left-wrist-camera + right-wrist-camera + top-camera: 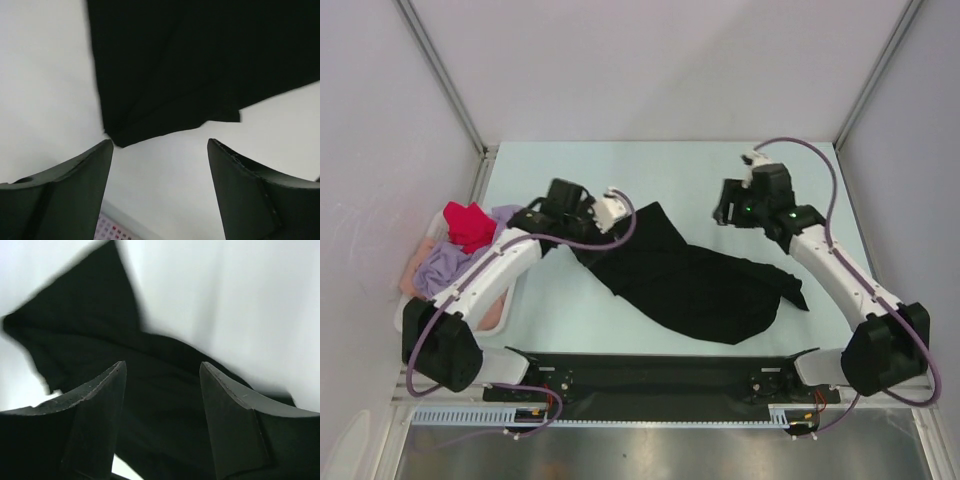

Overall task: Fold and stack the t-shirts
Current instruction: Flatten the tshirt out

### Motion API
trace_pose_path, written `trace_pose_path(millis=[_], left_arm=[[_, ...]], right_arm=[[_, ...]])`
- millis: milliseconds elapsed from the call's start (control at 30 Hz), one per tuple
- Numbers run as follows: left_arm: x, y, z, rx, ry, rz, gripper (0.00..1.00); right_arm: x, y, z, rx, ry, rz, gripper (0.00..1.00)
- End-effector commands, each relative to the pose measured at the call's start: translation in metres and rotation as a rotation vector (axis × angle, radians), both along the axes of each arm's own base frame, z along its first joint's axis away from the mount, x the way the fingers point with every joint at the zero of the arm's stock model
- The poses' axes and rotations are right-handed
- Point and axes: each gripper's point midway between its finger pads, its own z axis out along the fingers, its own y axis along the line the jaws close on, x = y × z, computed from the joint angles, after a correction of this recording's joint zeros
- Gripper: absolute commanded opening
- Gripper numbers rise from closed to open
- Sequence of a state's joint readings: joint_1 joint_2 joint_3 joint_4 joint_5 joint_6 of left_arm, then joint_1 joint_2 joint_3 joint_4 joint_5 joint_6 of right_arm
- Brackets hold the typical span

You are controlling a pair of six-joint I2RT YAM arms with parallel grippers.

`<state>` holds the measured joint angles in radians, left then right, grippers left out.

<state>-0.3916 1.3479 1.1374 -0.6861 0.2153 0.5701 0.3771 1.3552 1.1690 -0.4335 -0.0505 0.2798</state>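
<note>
Black t-shirt (690, 280) lay rumpled, unfolded, at table centre; left gripper (160, 142) at its 10 o'clock and right gripper (162, 365) at 1 o'clock both gaped empty; other t-shirts (445, 265) sat heaped in basket (404, 312) at 9 o'clock, nothing stacked.

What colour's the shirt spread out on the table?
The t-shirt is black; clearest in top external view.

A plain black t-shirt (690, 285) lies on the pale mint counter (620, 170), with a red shirt (468, 222), lavender shirt (445, 265) and pink shirt (413, 268) at its left edge.
</note>
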Motion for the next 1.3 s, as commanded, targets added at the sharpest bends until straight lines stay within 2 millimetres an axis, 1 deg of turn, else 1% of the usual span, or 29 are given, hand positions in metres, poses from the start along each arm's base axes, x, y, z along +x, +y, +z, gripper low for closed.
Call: trace_pose_path(millis=[0,33,67,100,133,167,200,267,300,333,400,467,533,600,633,667,700,733,767,800,833,900,933,1033,1067,1133,1167,1233,1267], left_arm=[[-0.022,-0.037,-0.023,0.048,0.017,-0.21,0.83],[-0.025,-0.042,-0.031,0.06,0.028,-0.239,0.84],[-0.029,-0.051,-0.044,0.088,0.037,-0.285,0.84],[-0.031,-0.056,-0.052,0.108,0.047,-0.308,0.85],[-0.034,-0.06,-0.059,0.125,0.057,-0.328,0.86],[-0.038,-0.065,-0.073,0.162,0.083,-0.359,0.87],[-0.039,-0.067,-0.08,0.178,0.097,-0.368,0.88],[-0.037,-0.066,-0.091,0.211,0.112,-0.36,0.87],[-0.036,-0.064,-0.099,0.228,0.125,-0.356,0.87],[-0.035,-0.061,-0.103,0.243,0.127,-0.351,0.85],[-0.037,-0.057,-0.114,0.262,0.128,-0.362,0.86],[-0.038,-0.055,-0.124,0.269,0.128,-0.364,0.81],[-0.039,-0.052,-0.13,0.281,0.143,-0.354,0.64],[-0.038,-0.054,-0.13,0.274,0.148,-0.35,0.51],[-0.038,-0.055,-0.13,0.267,0.149,-0.349,0.4],[-0.037,-0.056,-0.128,0.259,0.148,-0.344,0.36],[-0.036,-0.057,-0.126,0.252,0.147,-0.341,0.31],[-0.036,-0.059,-0.124,0.236,0.15,-0.342,0.2],[-0.033,-0.061,-0.119,0.22,0.147,-0.331,0.14],[-0.033,-0.061,-0.116,0.21,0.152,-0.326,0.05],[-0.031,-0.063,-0.112,0.199,0.149,-0.319,0.0],[-0.027,-0.063,-0.098,0.167,0.151,-0.296,0.0],[-0.026,-0.063,-0.092,0.151,0.151,-0.289,0.0],[-0.016,-0.057,-0.061,0.079,0.137,-0.239,0.0],[-0.005,-0.05,-0.046,0.051,0.122,-0.193,0.0],[0.007,-0.043,-0.02,-0.011,0.085,-0.144,0.0],[0.021,-0.031,0.0,-0.048,0.057,-0.081,0.0],[0.039,-0.018,0.029,-0.08,-0.007,-0.012,0.0],[0.057,-0.007,0.062,-0.111,-0.09,0.047,0.0]], right_arm=[[-0.02,-0.055,-0.043,-0.014,0.123,-0.181,0.65],[-0.028,-0.069,-0.064,-0.02,0.165,-0.217,0.67],[-0.029,-0.083,-0.07,-0.012,0.177,-0.255,0.67],[-0.031,-0.09,-0.079,-0.011,0.198,-0.277,0.69],[-0.038,-0.095,-0.095,-0.009,0.237,-0.298,0.71],[-0.042,-0.106,-0.111,-0.008,0.278,-0.339,0.73],[-0.041,-0.111,-0.115,-0.013,0.291,-0.355,0.73],[-0.045,-0.121,-0.131,-0.035,0.327,-0.4,0.82],[-0.045,-0.133,-0.136,-0.062,0.33,-0.441,0.86],[-0.046,-0.138,-0.139,-0.076,0.337,-0.459,0.88],[-0.051,-0.148,-0.148,-0.109,0.358,-0.495,0.91],[-0.057,-0.155,-0.154,-0.129,0.375,-0.518,0.93],[-0.059,-0.162,-0.157,-0.123,0.382,-0.544,0.93],[-0.063,-0.164,-0.162,-0.117,0.392,-0.55,0.91],[-0.063,-0.164,-0.162,-0.115,0.391,-0.553,0.89],[-0.065,-0.165,-0.164,-0.121,0.394,-0.554,0.87],[-0.067,-0.174,-0.167,-0.119,0.402,-0.582,0.85],[-0.067,-0.177,-0.168,-0.117,0.398,-0.593,0.78],[-0.067,-0.178,-0.169,-0.115,0.395,-0.598,0.74],[-0.068,-0.179,-0.17,-0.111,0.396,-0.601,0.66],[-0.066,-0.179,-0.169,-0.103,0.39,-0.601,0.44],[-0.063,-0.179,-0.163,-0.091,0.369,-0.6,0.19],[-0.061,-0.179,-0.158,-0.087,0.358,-0.598,0.01],[-0.055,-0.177,-0.142,-0.071,0.327,-0.584,0.0],[-0.049,-0.176,-0.13,-0.062,0.297,-0.576,0.0],[-0.043,-0.177,-0.11,-0.051,0.252,-0.58,0.0],[-0.032,-0.18,-0.088,-0.052,0.194,-0.581,0.0],[-0.016,-0.183,-0.049,-0.049,0.103,-0.581,0.0],[-0.007,-0.184,-0.031,-0.051,0.063,-0.577,0.0]])
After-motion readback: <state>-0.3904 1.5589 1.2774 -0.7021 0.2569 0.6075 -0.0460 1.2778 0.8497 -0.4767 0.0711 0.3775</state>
